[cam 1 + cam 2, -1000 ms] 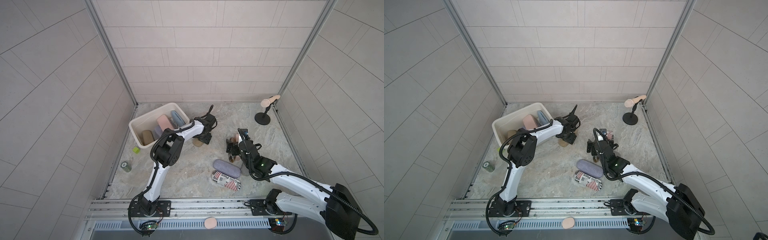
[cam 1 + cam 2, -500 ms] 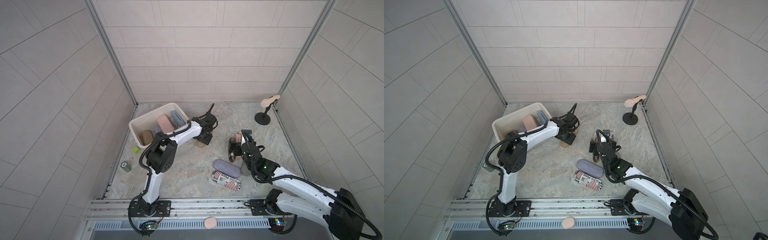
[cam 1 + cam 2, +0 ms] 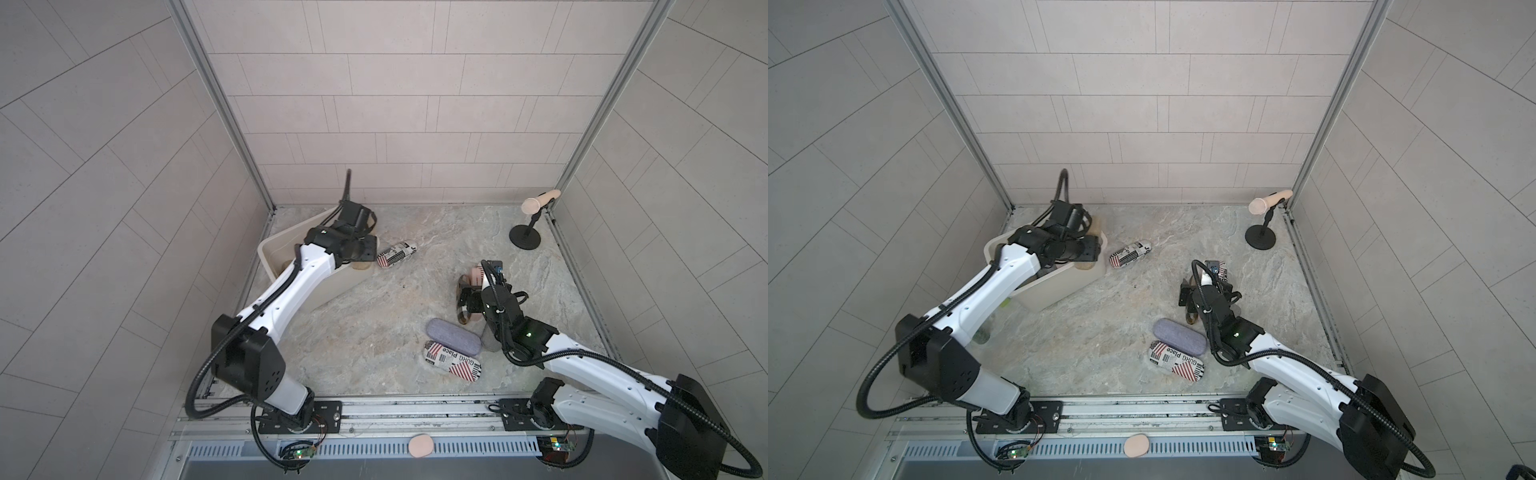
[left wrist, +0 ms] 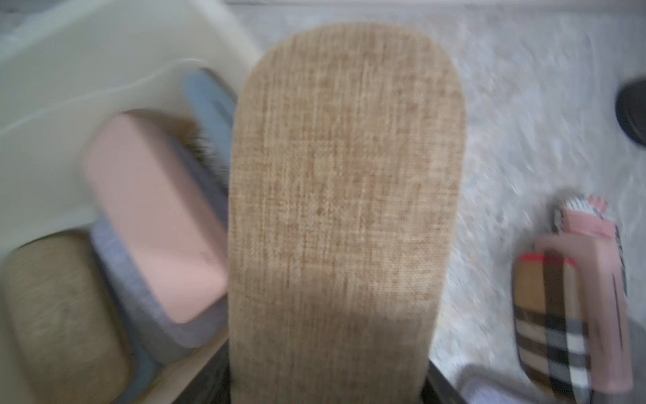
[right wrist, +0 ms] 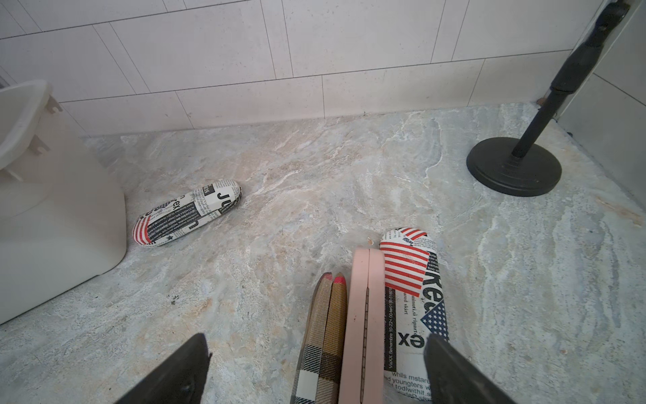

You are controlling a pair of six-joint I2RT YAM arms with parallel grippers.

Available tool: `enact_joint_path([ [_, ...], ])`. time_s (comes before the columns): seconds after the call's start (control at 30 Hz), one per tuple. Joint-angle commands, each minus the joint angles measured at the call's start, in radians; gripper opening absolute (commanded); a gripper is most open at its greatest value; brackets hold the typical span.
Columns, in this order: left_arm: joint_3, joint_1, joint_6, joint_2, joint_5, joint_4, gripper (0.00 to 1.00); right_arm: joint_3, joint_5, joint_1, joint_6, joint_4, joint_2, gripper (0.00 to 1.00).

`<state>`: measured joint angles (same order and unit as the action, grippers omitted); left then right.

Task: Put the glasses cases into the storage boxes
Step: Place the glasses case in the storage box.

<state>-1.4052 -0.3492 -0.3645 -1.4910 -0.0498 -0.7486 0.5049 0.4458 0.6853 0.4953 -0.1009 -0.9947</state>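
Left gripper [image 3: 360, 254] moved off the floor to the bin [image 3: 347, 280] corner rim, clamped on tan case [image 4: 346, 210]; right gripper [image 5: 316, 341] jaws apart astride plaid case [image 5: 311, 374] and pink case [image 5: 360, 314]; open floor between; front case [image 3: 452, 358] reads "GURG Place".

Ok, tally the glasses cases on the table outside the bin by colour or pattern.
Newspaper-print cases: 3
Brown plaid case: 1
Smooth pink case: 1
Lilac-grey fabric case: 1
Pale grey object under right arm, likely a case: 1
Total: 7
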Motion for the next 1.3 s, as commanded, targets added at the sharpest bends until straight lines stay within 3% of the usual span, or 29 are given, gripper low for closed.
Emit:
enact_joint_path([
  [0.0, 0.091, 0.133, -0.101, 0.121, -0.051, 0.051, 0.61, 0.012, -0.001, -0.001, 0.015, 0.007, 0.008, 0.97],
  [0.17, 0.175, 0.330, -0.129, 0.150, -0.045, 0.076, 0.61, 0.013, -0.012, 0.000, 0.014, 0.006, 0.001, 0.97],
  [0.33, 0.151, 0.431, -0.120, 0.092, -0.050, 0.065, 0.61, 0.013, -0.018, 0.000, 0.014, 0.006, 0.005, 0.97],
  [0.6, 0.146, 0.452, -0.166, -0.018, -0.151, 0.023, 0.64, -0.006, 0.002, -0.002, 0.023, -0.003, 0.042, 0.97],
  [0.87, 0.057, 0.452, -0.134, -0.041, -0.096, -0.042, 0.81, 0.003, 0.001, -0.004, 0.020, 0.009, 0.035, 0.97],
  [1.1, 0.035, 0.417, -0.133, 0.074, -0.012, -0.022, 0.85, 0.004, 0.003, -0.004, 0.022, 0.014, 0.037, 0.97],
  [1.17, 0.016, 0.340, -0.109, 0.095, -0.052, -0.030, 0.85, 0.002, 0.015, -0.004, 0.026, 0.019, 0.043, 0.97],
  [1.27, -0.020, 0.132, -0.066, 0.099, -0.191, -0.055, 0.85, 0.001, 0.047, -0.005, 0.033, 0.034, 0.051, 0.97],
])
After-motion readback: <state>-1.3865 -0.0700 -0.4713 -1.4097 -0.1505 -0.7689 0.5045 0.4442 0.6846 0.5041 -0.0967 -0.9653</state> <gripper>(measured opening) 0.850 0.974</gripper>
